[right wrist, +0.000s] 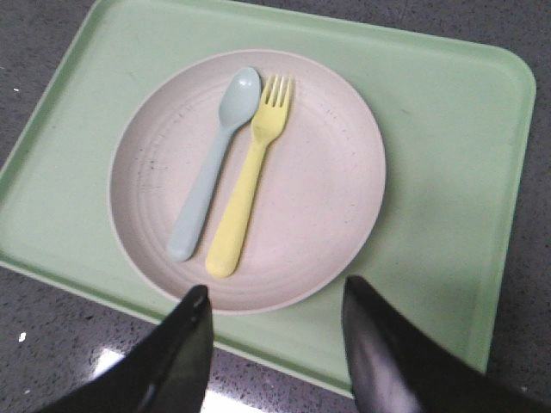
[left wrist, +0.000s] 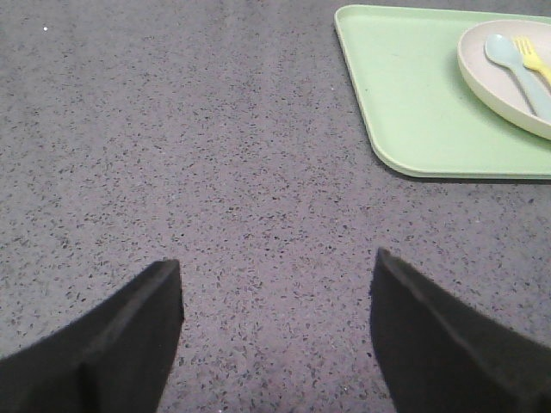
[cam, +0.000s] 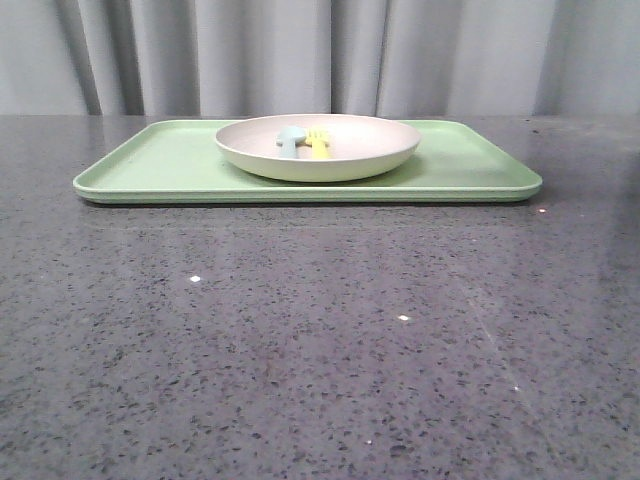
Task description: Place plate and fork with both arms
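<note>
The pale pinkish-cream plate [cam: 340, 160] sits in the middle of the light green tray [cam: 160, 165]. The yellow fork [cam: 318, 143] lies in the plate beside a pale blue-green spoon [cam: 290, 140]. No gripper shows in the front view. In the right wrist view my right gripper [right wrist: 274, 297] is open and empty above the near rim of the plate [right wrist: 336, 172], close to the fork's [right wrist: 250, 185] handle end. In the left wrist view my left gripper [left wrist: 277, 271] is open and empty over bare table, away from the tray's corner [left wrist: 405, 103]; the plate [left wrist: 482, 73] and fork [left wrist: 532, 58] show at the edge.
The spoon [right wrist: 211, 163] lies parallel to the fork, on its side away from the tray's wide free part. The dark speckled table [cam: 320, 340] runs from the tray to the front edge. Grey curtains [cam: 300, 50] hang behind the table.
</note>
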Controlling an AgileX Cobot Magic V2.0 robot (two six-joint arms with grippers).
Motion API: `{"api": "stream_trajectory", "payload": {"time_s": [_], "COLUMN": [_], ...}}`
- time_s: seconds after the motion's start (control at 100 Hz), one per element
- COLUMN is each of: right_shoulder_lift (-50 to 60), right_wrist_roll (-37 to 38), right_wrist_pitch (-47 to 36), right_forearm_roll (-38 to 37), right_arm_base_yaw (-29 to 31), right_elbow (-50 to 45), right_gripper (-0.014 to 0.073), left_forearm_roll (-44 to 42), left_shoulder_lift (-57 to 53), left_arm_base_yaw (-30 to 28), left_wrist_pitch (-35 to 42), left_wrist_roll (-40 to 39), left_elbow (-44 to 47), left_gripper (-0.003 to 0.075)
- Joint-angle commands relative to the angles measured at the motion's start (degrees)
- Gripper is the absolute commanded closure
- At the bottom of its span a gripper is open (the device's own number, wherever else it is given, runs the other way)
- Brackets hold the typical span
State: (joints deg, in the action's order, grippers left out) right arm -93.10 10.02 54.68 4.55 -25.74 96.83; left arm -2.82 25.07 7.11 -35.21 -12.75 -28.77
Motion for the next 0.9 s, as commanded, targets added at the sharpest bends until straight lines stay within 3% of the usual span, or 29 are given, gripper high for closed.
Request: {"api": "stream_trajectory", "payload": {"time_s": [0.0, 0.12, 0.28, 0.89], "right_shoulder_lift": [-2.2, -7.2, -12.1, -19.0], "right_wrist_roll": [5.8, 10.3, 11.7, 16.2], "right_wrist_pitch": [0.0, 1.5, 1.4, -1.4], "right_forearm_roll": [-7.1, -12.0, -12.2, -12.2], "right_arm_base_yaw": [-2.5, -5.6, -6.8, -7.3], "right_elbow": [6.5, 11.3, 14.9, 15.1], "right_gripper": [0.0228, 0.0228, 0.0228, 0.0228], "left_forearm_roll": [0.4, 0.4, 0.4, 0.4], "left_shoulder_lift": [0.3, 0.3, 0.3, 0.3], "left_arm_base_yaw": [0.0, 0.0, 0.0, 0.0], "left_wrist_pitch": [4.6, 4.6, 4.6, 4.6], "left_wrist_roll": [-0.7, -0.7, -0.7, -0.7], "left_elbow": [-1.5, -1.5, -1.5, -1.5], "left_gripper": [0.0261, 0.0261, 0.0261, 0.0261]}}
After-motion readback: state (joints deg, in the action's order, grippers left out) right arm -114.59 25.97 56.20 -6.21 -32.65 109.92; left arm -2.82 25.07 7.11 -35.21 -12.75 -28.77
